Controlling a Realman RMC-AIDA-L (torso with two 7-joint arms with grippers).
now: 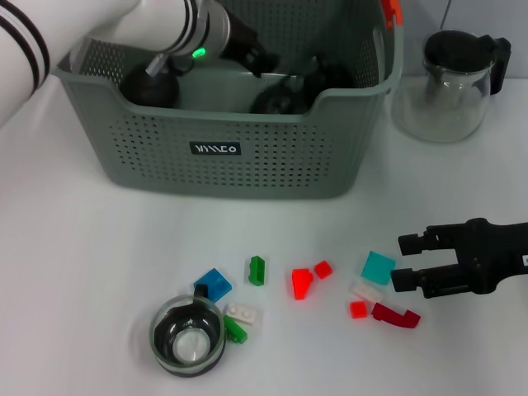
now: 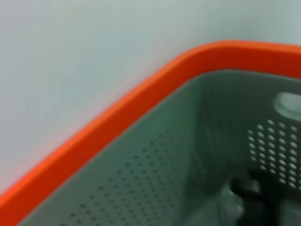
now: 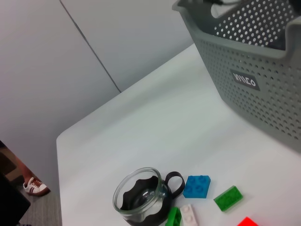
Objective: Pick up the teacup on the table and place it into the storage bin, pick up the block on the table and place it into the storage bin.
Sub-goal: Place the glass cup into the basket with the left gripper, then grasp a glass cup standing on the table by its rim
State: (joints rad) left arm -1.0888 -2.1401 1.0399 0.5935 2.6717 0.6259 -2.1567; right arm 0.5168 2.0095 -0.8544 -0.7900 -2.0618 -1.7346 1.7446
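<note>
The teacup (image 1: 188, 336), clear glass with a black band and handle, stands on the white table at the near left; the right wrist view shows the teacup (image 3: 143, 197) too. Loose blocks lie around it and to its right: blue (image 1: 214, 283), green (image 1: 256, 270), red (image 1: 302, 282), teal (image 1: 378, 266) and dark red (image 1: 396, 314). The grey-green storage bin (image 1: 223, 177) stands at the back. My left gripper (image 1: 262, 59) reaches down inside it, among dark objects. My right gripper (image 1: 403, 262) hovers open just right of the teal block, holding nothing.
A glass pitcher (image 1: 458, 78) with a black lid stands right of the bin. The left wrist view shows the bin's orange rim (image 2: 141, 94) and perforated inner wall. In the right wrist view, the bin (image 3: 244, 82), a blue block (image 3: 197, 186) and a green block (image 3: 229, 197) show.
</note>
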